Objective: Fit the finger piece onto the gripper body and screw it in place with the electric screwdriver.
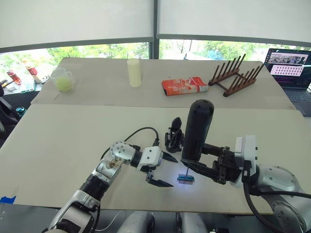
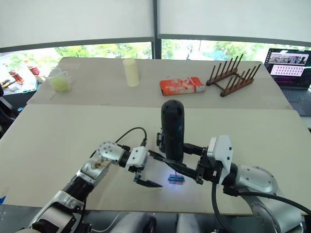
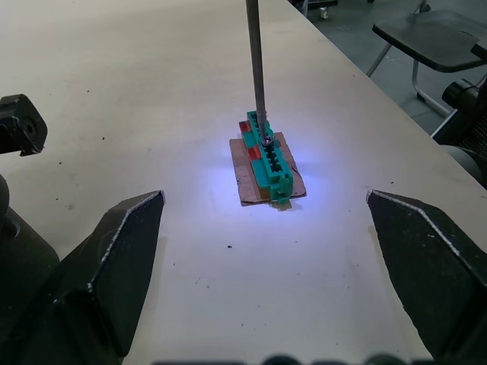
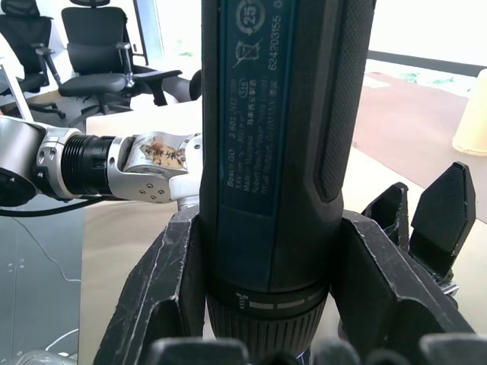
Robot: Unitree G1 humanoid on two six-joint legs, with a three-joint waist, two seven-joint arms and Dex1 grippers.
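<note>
Two black fingers of the right gripper (image 1: 194,164) clamp the electric screwdriver (image 1: 197,130), a thick matte black cylinder with a rounded top, standing upright near the front edge of the table (image 1: 58,141). Its thin metal bit (image 3: 256,68) touches a small green block (image 3: 268,158) lit by a bluish-white glow. Just behind it to the left stands the gripper body (image 1: 173,136), chunky, black, with one pointed finger upright. Left of the block, the left gripper (image 1: 165,170) hangs spread wide.

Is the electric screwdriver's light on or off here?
On. A bluish-white glow lights the table around the green block, where the electric screwdriver, held upright in the right tool, touches its bit.
</note>
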